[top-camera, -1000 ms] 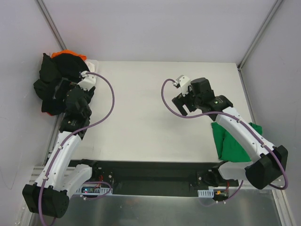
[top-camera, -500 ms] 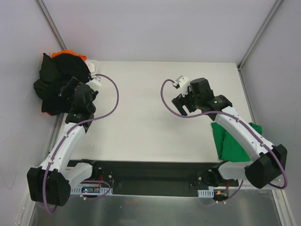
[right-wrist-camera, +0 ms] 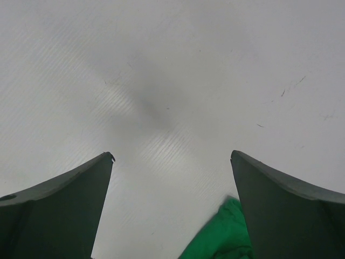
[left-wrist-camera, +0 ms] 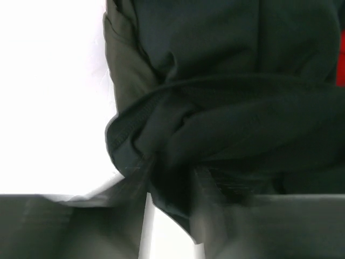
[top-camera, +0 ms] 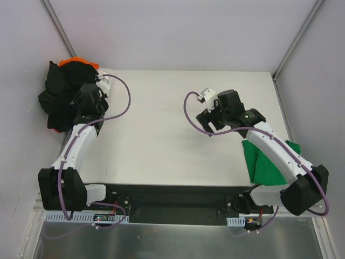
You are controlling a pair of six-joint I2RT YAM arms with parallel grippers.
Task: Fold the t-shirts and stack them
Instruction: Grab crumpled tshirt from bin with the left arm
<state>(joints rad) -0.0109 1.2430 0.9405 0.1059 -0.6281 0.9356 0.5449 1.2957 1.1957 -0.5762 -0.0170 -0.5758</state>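
A heap of black t-shirts (top-camera: 59,97) lies at the table's far left edge, with an orange t-shirt (top-camera: 75,61) on its far side. My left gripper (top-camera: 80,107) reaches into the heap. In the left wrist view, my left gripper (left-wrist-camera: 170,199) has its blurred fingers close together, pinching a fold of black t-shirt (left-wrist-camera: 226,108). A sliver of red cloth (left-wrist-camera: 340,65) shows at the right edge. A folded green t-shirt (top-camera: 264,162) lies near the front right. My right gripper (top-camera: 207,123) hovers open over the bare table (top-camera: 161,124), and green cloth (right-wrist-camera: 221,237) shows by its right finger.
Grey walls with metal corner posts (top-camera: 59,27) close in the table on the left, back and right. A small white object (top-camera: 108,73) sits beside the heap. The black base rail (top-camera: 172,197) runs along the near edge.
My left arm has swung further toward the heap, and its jaws have closed from wide open onto black cloth. The right arm has barely moved.
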